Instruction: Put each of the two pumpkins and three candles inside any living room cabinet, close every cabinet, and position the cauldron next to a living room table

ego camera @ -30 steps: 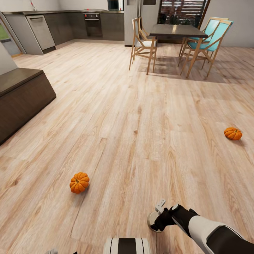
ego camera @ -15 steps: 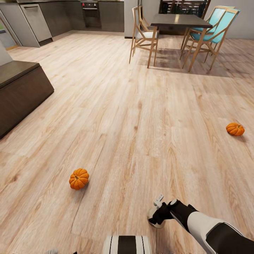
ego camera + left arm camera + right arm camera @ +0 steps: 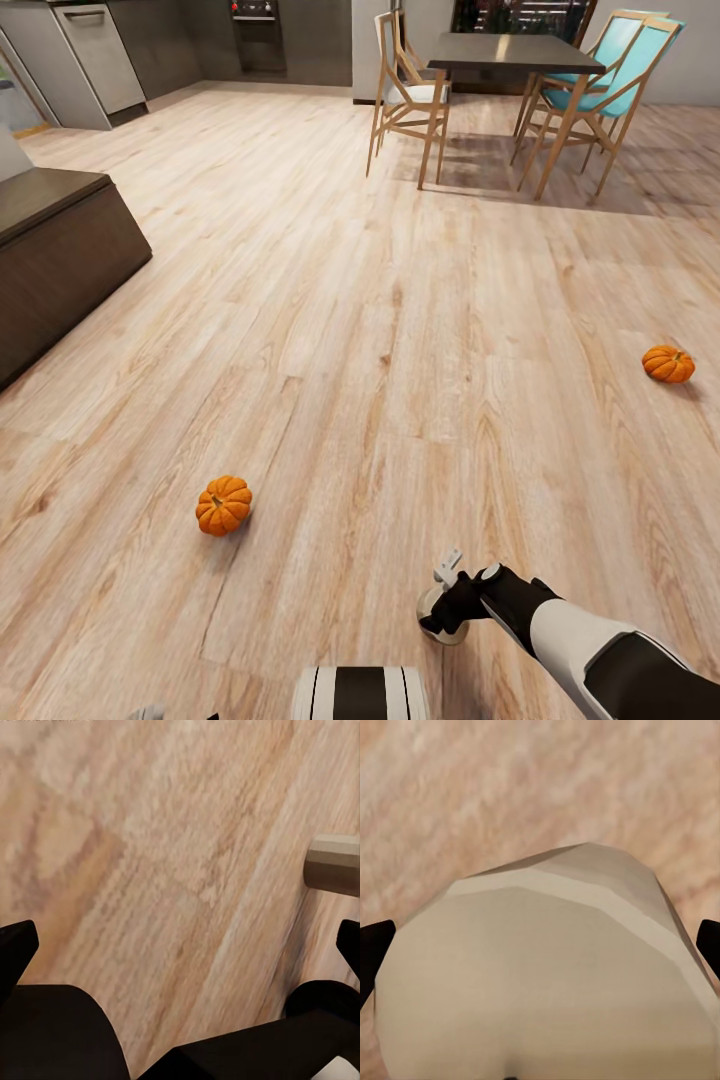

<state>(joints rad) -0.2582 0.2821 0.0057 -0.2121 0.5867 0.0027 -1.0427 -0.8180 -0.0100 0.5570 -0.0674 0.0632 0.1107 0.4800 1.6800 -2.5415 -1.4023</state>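
Orange against pale planks: two pumpkins lay on the wood floor (image 3: pixel 380 330). Near pumpkin (image 3: pixel 223 505) sat left of centre, close to the base; far pumpkin (image 3: pixel 668 364) lay well off at the right edge. Dark brown cabinet (image 3: pixel 60 250) stood at far left, fronts looked shut from my angle, tho I saw only its end and top.

Right gripper (image 3: pixel 440 600) hung low at near-right, just over the floor, w/ a pale rounded thing (image 3: pixel 547 982) directly under it. That lump sat between the black fingertips (image 3: pixel 375 945) in the right wrist view, which stood wide apart at both edges of the frame — so fingers spread, not gripping, as far as I could judge. Couldn't tell what the lump was; maybe a candle, not sure. The left wrist view gave floor grain and a beige stub (image 3: pixel 334 864) off to one side; dark tips at both edges said the left gripper (image 3: pixel 180 945) was spread too, holding nothing.

Key relation: near pumpkin lay left and a bit farther out from the right gripper, well apart. It's squat and round, no long axis to line up on, stem roughly up. My guess: left arm had the shorter reach to it, right arm suited the pale thing below.
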